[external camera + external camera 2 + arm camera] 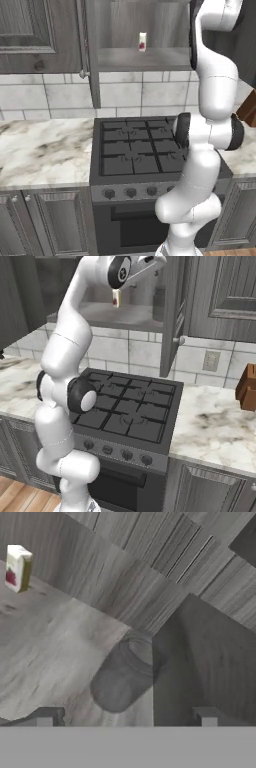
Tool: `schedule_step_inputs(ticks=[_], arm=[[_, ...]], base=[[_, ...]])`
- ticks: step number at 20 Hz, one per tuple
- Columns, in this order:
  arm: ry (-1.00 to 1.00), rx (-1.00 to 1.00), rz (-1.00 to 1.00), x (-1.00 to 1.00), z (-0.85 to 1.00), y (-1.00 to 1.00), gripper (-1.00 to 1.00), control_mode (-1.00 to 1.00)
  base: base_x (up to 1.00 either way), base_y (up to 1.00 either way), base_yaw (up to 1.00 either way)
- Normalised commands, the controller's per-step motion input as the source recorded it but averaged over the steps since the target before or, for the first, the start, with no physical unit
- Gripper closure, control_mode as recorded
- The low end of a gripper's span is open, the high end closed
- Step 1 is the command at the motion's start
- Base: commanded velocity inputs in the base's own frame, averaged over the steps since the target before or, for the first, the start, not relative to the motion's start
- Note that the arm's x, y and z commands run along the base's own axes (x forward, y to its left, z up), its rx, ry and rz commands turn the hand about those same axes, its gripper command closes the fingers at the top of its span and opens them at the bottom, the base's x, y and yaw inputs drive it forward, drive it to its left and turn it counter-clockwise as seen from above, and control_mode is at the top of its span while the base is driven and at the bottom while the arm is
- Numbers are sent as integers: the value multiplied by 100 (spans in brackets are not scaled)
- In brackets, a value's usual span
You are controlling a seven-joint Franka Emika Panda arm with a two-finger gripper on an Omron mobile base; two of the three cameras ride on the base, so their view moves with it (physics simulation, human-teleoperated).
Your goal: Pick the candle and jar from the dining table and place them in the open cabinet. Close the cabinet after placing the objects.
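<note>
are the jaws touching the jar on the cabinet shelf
Apart. In the hand view both fingertips stand wide of the jar, with bare cabinet shelf showing between.

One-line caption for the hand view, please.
Open gripper above the glass jar on the grey cabinet shelf, with a small white carton further back.

No readable text; the white carton bears only a red mark.
</note>
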Motion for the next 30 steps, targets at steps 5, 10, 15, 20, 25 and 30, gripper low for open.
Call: schedule_step_inputs(ticks=[5, 10, 15, 20, 25, 30], arm=[[-1, 0, 2, -100, 0, 3, -100, -100], [-9, 0, 1, -100, -3, 30, -100, -100], [-11, -4, 0, -100, -31, 71, -100, -100], [-14, -4, 1, -100, -42, 65, -100, -100], [-10, 0, 0, -92, -29, 40, -100, -100], [-2, 0, 0, -86, -38, 20, -100, -100]], base=[[0, 0, 0], [0, 0, 0], [0, 0, 0], [0, 0, 0], [0, 0, 0], [0, 0, 0]])
